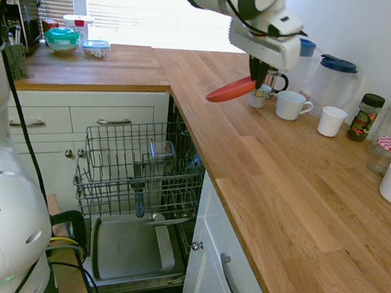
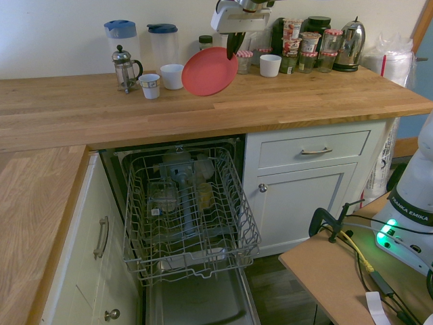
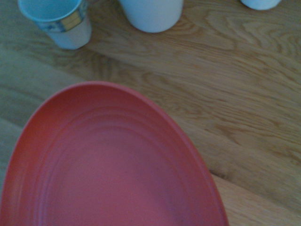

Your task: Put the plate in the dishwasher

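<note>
Gripper, upper centre of the second exterior view, clamped on the rim of the plate, which hangs tilted in the air above the wooden counter, clear of its surface. In the first exterior view the plate appears edge-on as a thin red wedge sloping toward the lower left, its free tip pointing toward the counter's front edge. Behind it, near the wall, stand a small patterned cup, a white mug and a French press; none touches the plate. The counter strip between plate and front edge is bare. Below that edge, at lower centre, the dishwasher stands open between white cabinet fronts, its wire rack pulled forward over the lowered door; dishes occupy the rack's rear part, while its front rows look free. The wrist view shows the plate's ridged face over wood grain.
</note>
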Action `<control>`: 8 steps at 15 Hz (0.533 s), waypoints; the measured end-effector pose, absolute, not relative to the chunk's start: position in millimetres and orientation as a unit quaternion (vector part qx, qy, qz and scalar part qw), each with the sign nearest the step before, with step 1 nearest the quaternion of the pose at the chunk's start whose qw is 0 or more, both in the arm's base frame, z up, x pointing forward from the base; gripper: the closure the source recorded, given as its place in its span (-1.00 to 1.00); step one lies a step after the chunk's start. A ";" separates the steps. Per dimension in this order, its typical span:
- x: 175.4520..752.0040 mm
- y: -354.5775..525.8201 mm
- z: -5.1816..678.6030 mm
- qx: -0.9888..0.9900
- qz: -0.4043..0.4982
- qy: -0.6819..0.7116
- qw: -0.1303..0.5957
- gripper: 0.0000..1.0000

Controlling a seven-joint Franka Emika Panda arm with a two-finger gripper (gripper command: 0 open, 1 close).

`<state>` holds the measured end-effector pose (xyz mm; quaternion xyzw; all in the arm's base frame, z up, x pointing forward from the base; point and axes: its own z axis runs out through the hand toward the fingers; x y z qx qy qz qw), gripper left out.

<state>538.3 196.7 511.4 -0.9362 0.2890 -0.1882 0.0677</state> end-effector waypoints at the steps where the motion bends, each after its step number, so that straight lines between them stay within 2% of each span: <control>1: 524.8 226.7 509.8 -0.943 -0.202 0.260 0.046 1.00; 5: 475.2 319.7 497.9 -0.959 -0.240 0.142 -0.042 1.00; 8: 461.3 353.3 477.4 -0.959 -0.250 0.084 -0.099 1.00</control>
